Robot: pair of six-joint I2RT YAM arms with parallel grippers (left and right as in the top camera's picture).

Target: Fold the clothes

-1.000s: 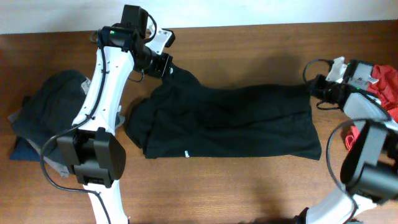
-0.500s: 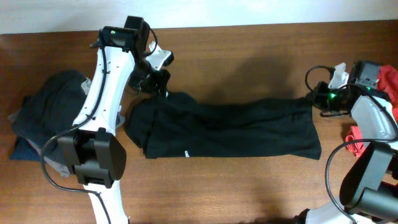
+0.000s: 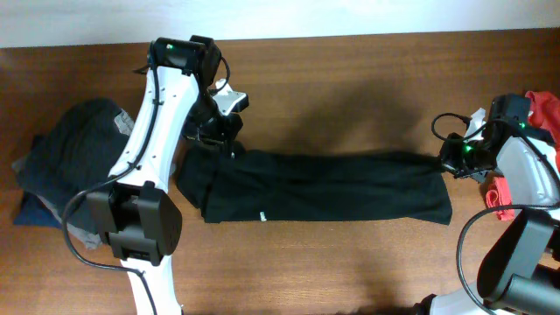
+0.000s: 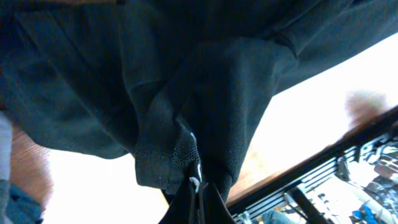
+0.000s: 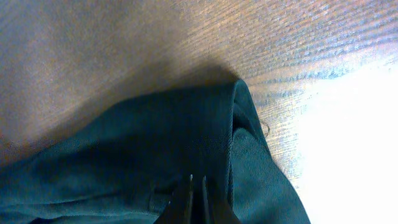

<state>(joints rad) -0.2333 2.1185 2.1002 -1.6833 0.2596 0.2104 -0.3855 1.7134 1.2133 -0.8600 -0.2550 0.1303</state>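
Our left gripper (image 4: 198,188) is pinched tight on the black garment (image 3: 324,185). In the left wrist view its two fingers are pressed together, with a thick bunch of knit cloth gathered round their tips. Our right gripper (image 5: 196,186) is clamped the same way, its narrow fingers closed flat against each other on a fold at the other end of the fabric. From overhead we see the garment lying as a long dark band across the middle of the table (image 3: 350,79). It runs left to right and spans the stretch between the two grippers. The left one holds the upper left corner and the right one holds the upper right corner. Those held corners are raised off the wood. The left end of the band is wider and rumpled into several folds, and the right end is flatter. A tiny white label (image 3: 262,216) shows near the lower edge, towards the left. In the right wrist view the cloth ends in a rounded, rolled edge with bare wood grain beyond it. A charcoal-grey garment (image 3: 66,157) sits in a heap at the table's left side, on the far side of our left arm and apart from the black one. Some red cloth (image 3: 544,112) lies at the right edge, beyond our right arm.
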